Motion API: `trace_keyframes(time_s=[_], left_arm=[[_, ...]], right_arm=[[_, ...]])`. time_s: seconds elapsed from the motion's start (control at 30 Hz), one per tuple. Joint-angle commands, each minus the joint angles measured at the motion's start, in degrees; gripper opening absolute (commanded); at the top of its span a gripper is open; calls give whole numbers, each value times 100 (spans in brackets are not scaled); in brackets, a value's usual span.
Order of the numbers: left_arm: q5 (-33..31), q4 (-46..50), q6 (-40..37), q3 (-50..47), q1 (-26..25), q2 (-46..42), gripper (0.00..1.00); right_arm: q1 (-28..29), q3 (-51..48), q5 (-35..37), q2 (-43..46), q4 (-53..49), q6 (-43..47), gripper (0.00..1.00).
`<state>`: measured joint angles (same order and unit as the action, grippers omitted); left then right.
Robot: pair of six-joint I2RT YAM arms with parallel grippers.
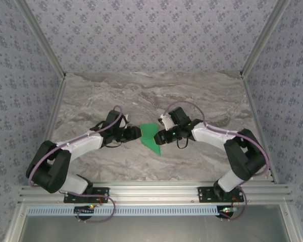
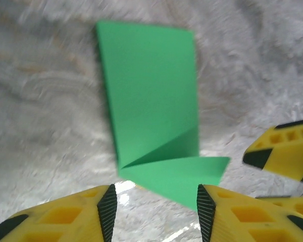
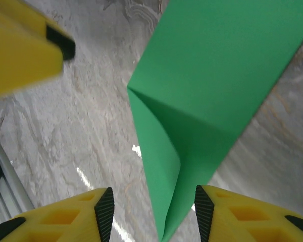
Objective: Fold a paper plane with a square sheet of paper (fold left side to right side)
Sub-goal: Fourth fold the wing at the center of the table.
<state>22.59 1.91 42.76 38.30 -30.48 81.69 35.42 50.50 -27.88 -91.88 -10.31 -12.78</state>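
Folded bright green paper sheet flat on marbled desk, its edges between the spread, empty fingers of left hand and right hand.

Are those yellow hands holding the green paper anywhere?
Nothing is held: the left hand and right hand both stand open, and the green paper lies free between them.

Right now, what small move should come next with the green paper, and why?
Probably move the left gripper in and close it on the paper: the left gripper and right gripper stand open, and the green paper lies free on the table, one corner flap folded.
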Motion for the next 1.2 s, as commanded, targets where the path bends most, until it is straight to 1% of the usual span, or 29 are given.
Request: trace_keyframes(time_s=[0.0, 0.27, 0.43, 0.53, 0.7, 0.73, 0.8, 0.9, 0.97, 1.07, 1.17], left_arm=[[125, -327, 273, -37, 0, 170, 50], [437, -787, 504, 118, -10, 865, 54], [572, -981, 581, 260, -89, 1226, 55], [674, -1104, 643, 373, -149, 1423, 52], [771, -1183, 698, 561, -218, 1532, 40], [780, -1185, 711, 573, -217, 1513, 39], [797, -1202, 770, 607, -213, 1436, 37], [826, -1170, 843, 646, -223, 1313, 37], [830, -1121, 898, 668, -223, 1234, 37], [806, -1050, 983, 677, -226, 1134, 37], [763, -870, 1045, 738, -227, 1059, 37]], right_arm=[[-18, 170, -45, -335, 178, 127, 48], [-31, 201, 593, -514, 62, 119, 44], [-53, 188, 700, -501, -22, 117, 42], [-53, 207, 800, -509, -83, 117, 40], [-61, 210, 980, -385, -199, 148, 39], [-61, 176, 1009, -311, -198, 152, 39], [-55, 54, 1071, -30, -139, 156, 40], [1, -136, 1431, 494, -201, 112, 48], [99, -246, 1668, 835, -237, 90, 52], [390, -473, 1899, 1266, -107, -12, 54], [820, -692, 2110, 1493, 179, -100, 54]])
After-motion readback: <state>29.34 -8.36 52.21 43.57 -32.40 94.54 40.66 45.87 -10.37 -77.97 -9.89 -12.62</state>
